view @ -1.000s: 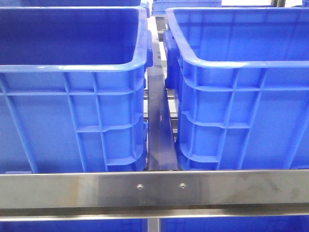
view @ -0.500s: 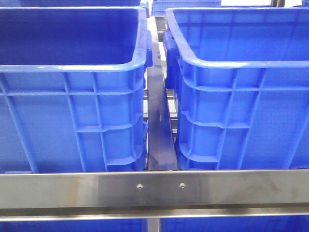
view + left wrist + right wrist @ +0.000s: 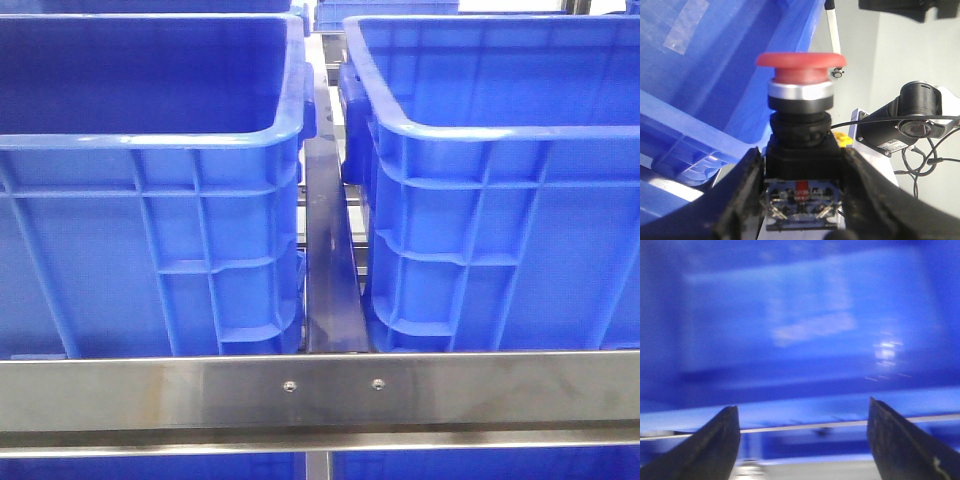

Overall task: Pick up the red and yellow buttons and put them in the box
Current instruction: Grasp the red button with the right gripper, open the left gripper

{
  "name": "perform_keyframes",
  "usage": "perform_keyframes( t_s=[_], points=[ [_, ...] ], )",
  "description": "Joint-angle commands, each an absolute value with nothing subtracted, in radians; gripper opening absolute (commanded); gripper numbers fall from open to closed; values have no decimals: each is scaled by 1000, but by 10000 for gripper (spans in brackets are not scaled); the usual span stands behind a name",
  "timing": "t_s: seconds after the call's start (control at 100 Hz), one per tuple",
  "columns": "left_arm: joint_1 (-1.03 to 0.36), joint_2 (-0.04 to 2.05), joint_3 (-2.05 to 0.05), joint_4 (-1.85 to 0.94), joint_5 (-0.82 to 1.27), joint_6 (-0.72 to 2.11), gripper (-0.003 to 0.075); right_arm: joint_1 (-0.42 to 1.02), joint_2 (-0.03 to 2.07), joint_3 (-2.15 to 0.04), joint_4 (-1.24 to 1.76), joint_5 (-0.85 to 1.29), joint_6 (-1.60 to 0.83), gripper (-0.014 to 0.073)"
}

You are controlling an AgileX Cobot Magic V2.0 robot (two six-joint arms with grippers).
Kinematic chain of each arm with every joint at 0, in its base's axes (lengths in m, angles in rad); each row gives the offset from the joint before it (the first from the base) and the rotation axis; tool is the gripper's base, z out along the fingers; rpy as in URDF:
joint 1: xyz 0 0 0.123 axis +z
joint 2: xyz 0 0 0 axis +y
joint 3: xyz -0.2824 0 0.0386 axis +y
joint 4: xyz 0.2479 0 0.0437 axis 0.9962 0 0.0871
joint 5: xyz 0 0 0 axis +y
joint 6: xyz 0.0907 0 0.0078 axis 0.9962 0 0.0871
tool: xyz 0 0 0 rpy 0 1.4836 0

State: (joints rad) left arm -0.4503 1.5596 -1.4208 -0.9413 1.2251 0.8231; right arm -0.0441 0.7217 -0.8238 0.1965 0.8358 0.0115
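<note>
In the left wrist view a red button [image 3: 801, 67] with a mushroom cap, silver collar and black body is held upright. My left gripper [image 3: 801, 200] is shut on its black base, one finger on each side. A small yellow piece [image 3: 841, 138], perhaps a yellow button, peeks out behind it. My right gripper [image 3: 802, 440] is open with nothing between its black fingers [image 3: 712, 447], facing down into a blurred blue bin. Two large blue bins fill the front view: the left box [image 3: 150, 140] and the right box [image 3: 480, 130]. Neither gripper shows there.
A steel crossbar [image 3: 320, 395] runs across the front, and a metal rail [image 3: 328, 260] lies between the bins. In the left wrist view a blue bin wall [image 3: 715, 75] stands close by, and a black camera [image 3: 912, 117] with cables sits on a white surface.
</note>
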Motion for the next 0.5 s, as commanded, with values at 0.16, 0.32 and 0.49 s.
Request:
perform_keyframes(
  t_s=[0.16,0.32,0.49],
  points=[
    [-459,1516,-1445,-1022,1262,825,112,-44,847,-928,835,845,-278,558],
    [-459,1516,-1445,-1022,1262,825,112,-44,932,-928,1200,927,-424,558],
    [-459,1516,-1445,-1022,1260,825,112,-31,1035,-928,1383,979,-519,558]
  ],
)
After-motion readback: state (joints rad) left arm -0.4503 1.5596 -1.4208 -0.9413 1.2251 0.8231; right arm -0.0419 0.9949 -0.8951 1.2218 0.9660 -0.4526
